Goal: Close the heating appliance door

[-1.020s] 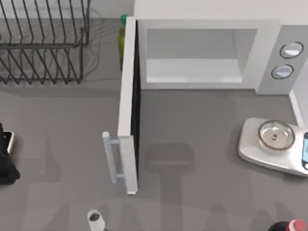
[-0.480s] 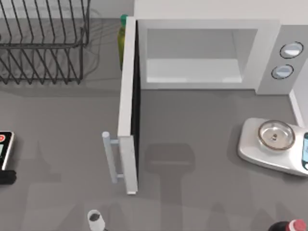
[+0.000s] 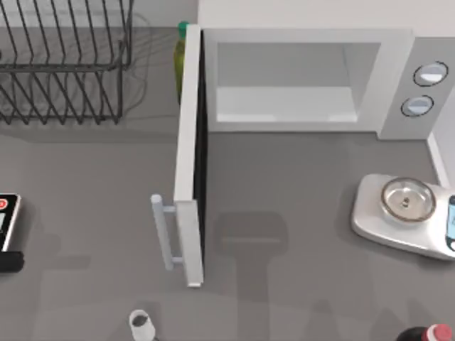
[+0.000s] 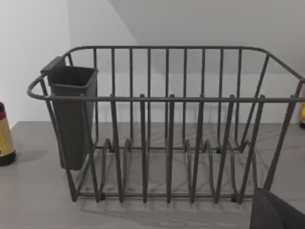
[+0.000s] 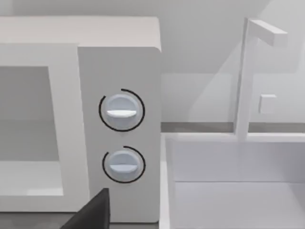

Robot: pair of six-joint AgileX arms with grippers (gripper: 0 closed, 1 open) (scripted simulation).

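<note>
Microwave [image 3: 313, 78] sits at table rear, right of centre, cavity exposed; its door [image 3: 188, 177] stands swung fully open, edge-on toward the front, bar handle [image 3: 165, 231] on its outer face toward the wire dish rack [image 3: 64, 64] — so closing needs a push from the left side. Left wrist cam faces the rack, right wrist cam faces the two knobs [image 5: 121, 110]; grippers' open/closed state: cannot tell — task not yet begun, by my judgement.

Two knobs [image 3: 424, 89], perhaps three bottles [image 3: 180, 53]
</note>
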